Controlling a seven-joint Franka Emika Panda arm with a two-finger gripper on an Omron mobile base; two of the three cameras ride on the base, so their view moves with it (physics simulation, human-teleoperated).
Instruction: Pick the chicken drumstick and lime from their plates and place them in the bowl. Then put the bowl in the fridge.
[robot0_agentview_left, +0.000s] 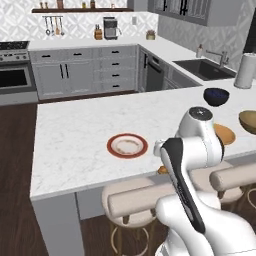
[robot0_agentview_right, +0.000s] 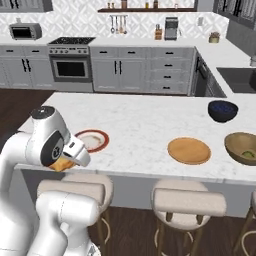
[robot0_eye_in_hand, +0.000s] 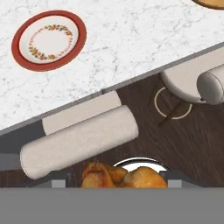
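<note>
- Red-rimmed plate sits bare on the tabletop, near its front edge.
- Drumstick is off the plate, clamped in the hand; the hand hangs just off the tabletop's front edge, over the stools.
- Wooden plate is bare, mid-tabletop.
- Blue bowl stands behind, near; not the target.
- Wooden bowl is at far right; the lime lies in it already.
- Step in hand, judged: carry the drumstick right to the wooden bowl.
- To do well: lift clear of the tabletop edge first, travel high, release low over the bowl's middle.
</note>
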